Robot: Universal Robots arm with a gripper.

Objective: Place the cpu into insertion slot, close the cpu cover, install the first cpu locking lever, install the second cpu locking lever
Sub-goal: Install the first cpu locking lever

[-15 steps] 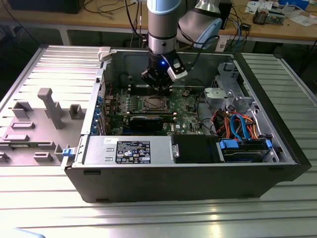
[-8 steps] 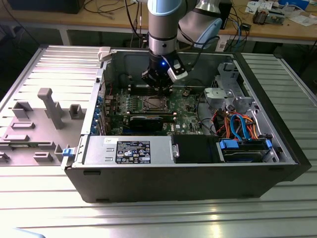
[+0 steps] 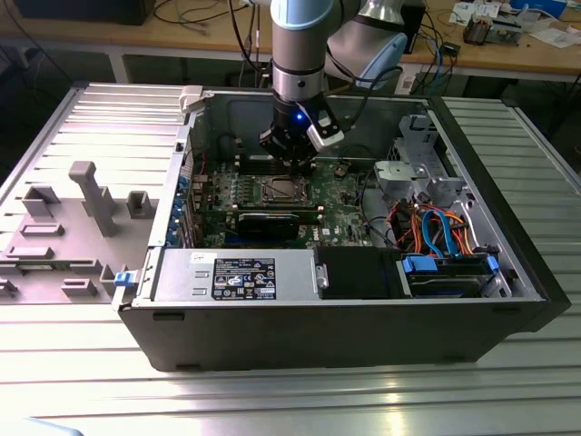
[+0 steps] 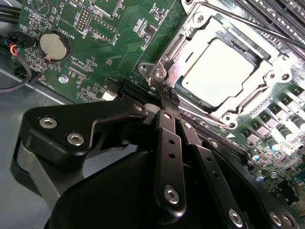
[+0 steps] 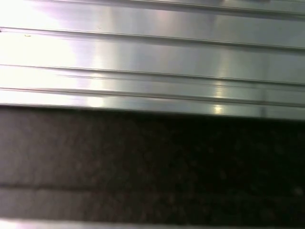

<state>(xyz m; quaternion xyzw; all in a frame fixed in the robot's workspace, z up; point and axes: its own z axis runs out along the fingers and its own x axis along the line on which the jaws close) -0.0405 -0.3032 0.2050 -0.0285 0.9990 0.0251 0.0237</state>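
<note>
With the cpu (image 4: 220, 71) seated in the socket beneath the shut cpu cover (image 4: 188, 45), the gripper (image 4: 167, 98), fingers pressed together and empty, is best kept low against the lever.

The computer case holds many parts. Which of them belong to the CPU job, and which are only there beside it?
For the job:
cpu, seated in the socket
cpu cover, closed over it
gripper, shut, tips at the cover's corner

Only there:
coin battery
power supply box
graphics card
blue and orange cables
</note>
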